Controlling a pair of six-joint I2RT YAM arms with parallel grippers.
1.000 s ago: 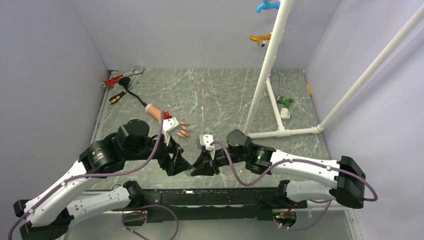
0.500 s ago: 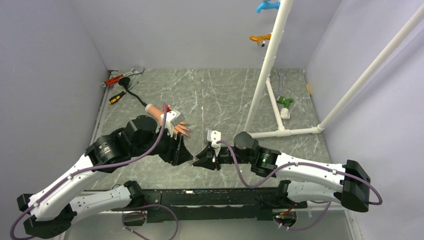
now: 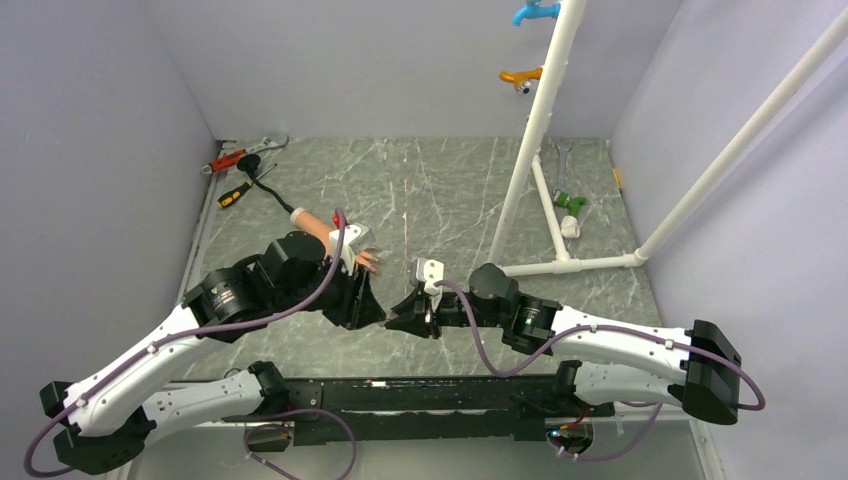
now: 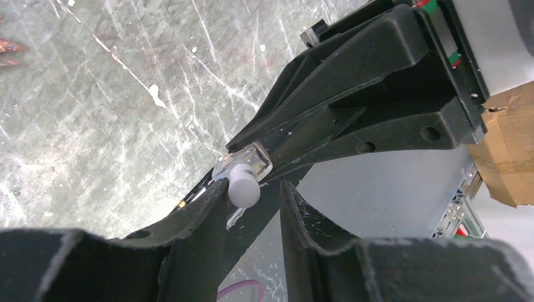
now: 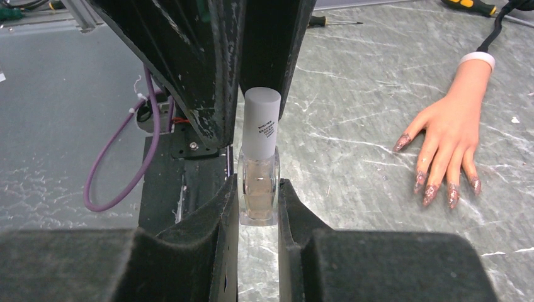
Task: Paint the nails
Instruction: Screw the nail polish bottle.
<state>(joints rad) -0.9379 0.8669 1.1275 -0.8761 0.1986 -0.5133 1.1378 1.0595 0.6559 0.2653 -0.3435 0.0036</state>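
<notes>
One mannequin hand, five nails, one bottle.

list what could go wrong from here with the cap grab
1. The white cap sits against one side of the left jaws with a gap on the other; closing may shove the bottle askew in the right jaws.
2. The right jaws pinch only the bottle's clear body, so twisting the cap might spin it and spill polish.

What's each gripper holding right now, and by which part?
Right gripper clamps the polish bottle by its glass body. Left gripper straddles the white cap, one finger touching, not yet gripping.
</notes>
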